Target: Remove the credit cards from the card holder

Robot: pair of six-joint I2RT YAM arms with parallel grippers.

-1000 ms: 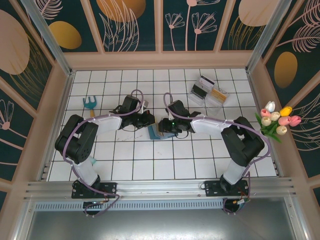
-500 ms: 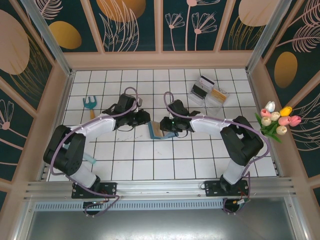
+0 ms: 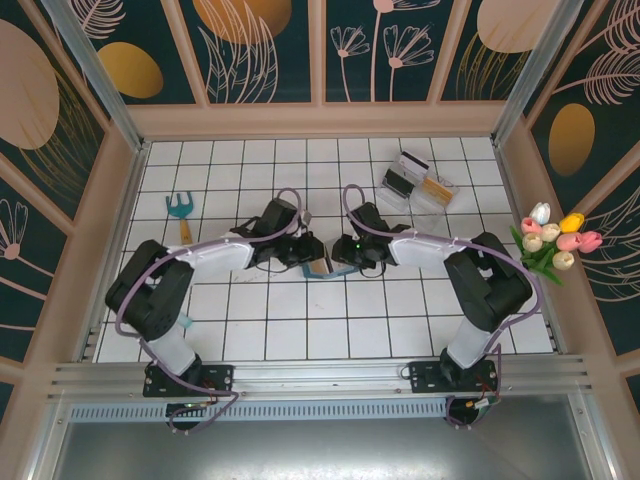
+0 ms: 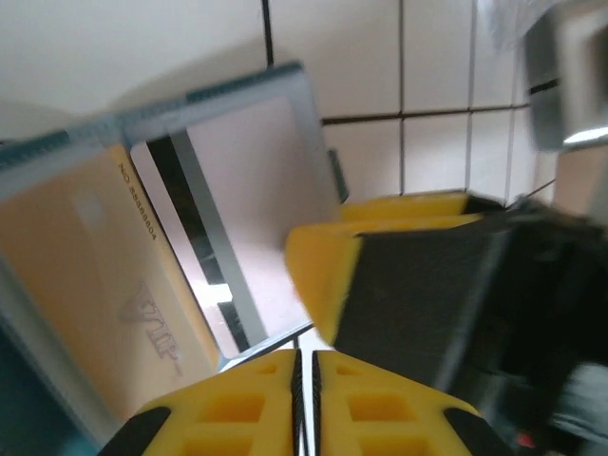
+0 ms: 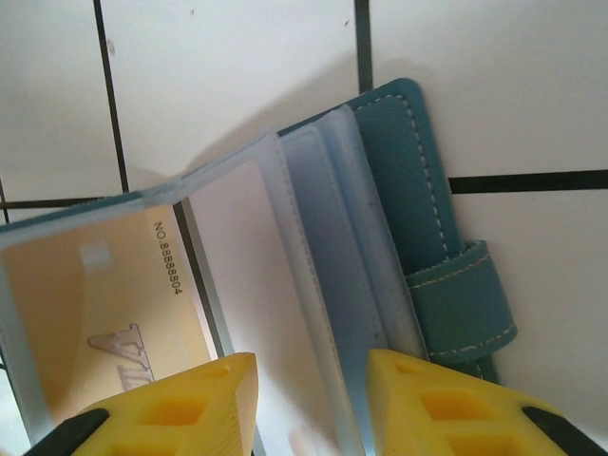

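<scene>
One white gridded tabletop (image 3: 300, 330), card holder (image 5: 404, 180) centre, floral walls (image 3: 400, 60), tulips (image 3: 555, 240) right

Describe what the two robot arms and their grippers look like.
Both arms have black joint housings and pale links; the left arm and right arm each carry a lavender cable. A small green light glows on the right arm's wrist. The left gripper and right gripper have yellow fingers with square recesses.
</scene>
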